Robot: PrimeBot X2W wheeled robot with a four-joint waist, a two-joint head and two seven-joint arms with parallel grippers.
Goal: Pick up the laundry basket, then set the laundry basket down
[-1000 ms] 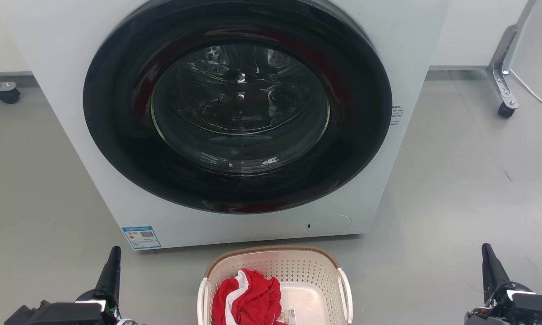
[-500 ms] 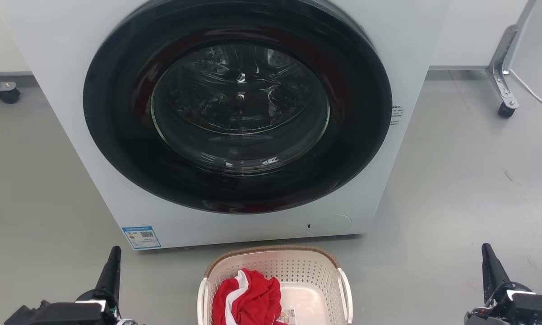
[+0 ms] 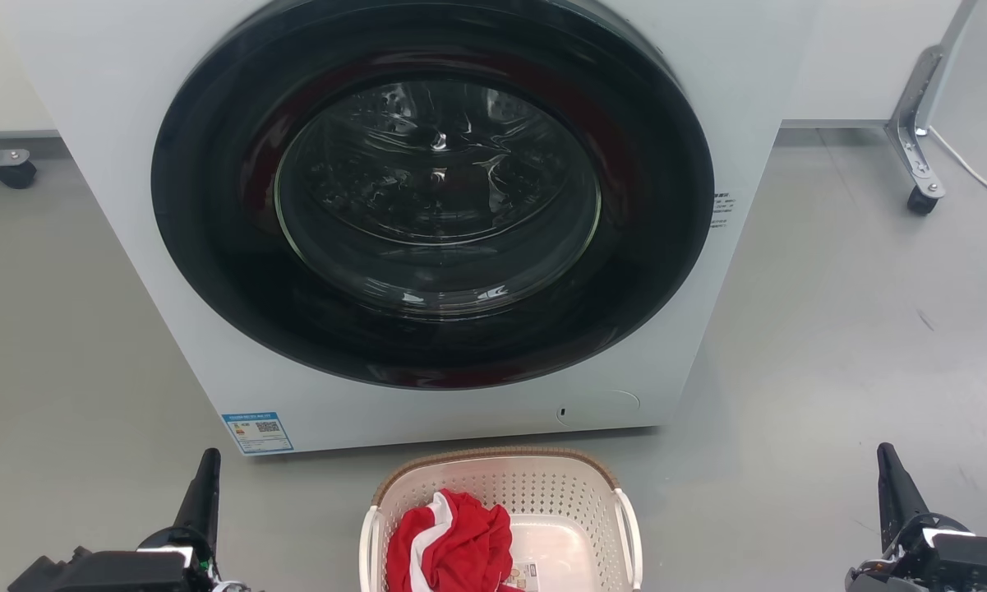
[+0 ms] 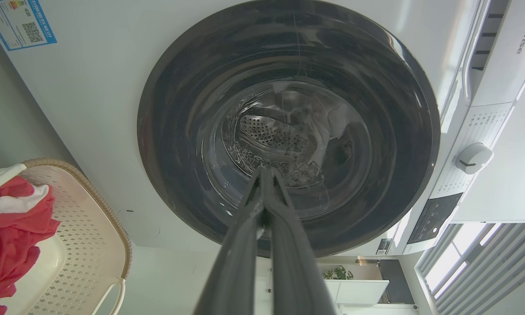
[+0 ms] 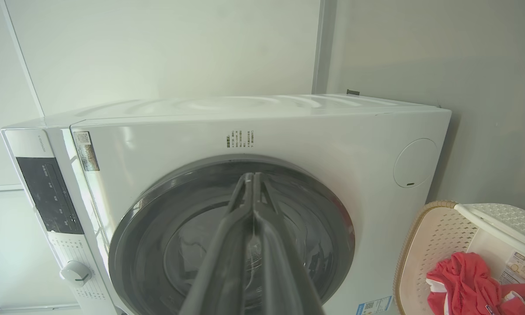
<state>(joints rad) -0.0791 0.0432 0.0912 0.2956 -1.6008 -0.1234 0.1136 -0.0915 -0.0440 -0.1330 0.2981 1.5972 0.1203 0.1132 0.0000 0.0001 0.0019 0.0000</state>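
Laundry basket (image 3: 542,489): cream, brown rim, standing on the floor (image 3: 830,329) just before the washing machine (image 3: 90,123). Contents: red-and-white garment (image 3: 448,547), heaped at its left side. Left end effector (image 4: 264,175): fingers pressed together, empty, well apart from the basket. Right end effector (image 5: 250,177): likewise closed, empty, well apart.

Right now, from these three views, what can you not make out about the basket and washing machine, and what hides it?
Near end of the laundry basket: head view, cut by the bottom edge.
Part of its base: head view, under the red cloth.
Label on the base: head view, too small.
Blue sticker on the washing machine: head view, text too small.
What lies behind the door glass: head view, reflections.
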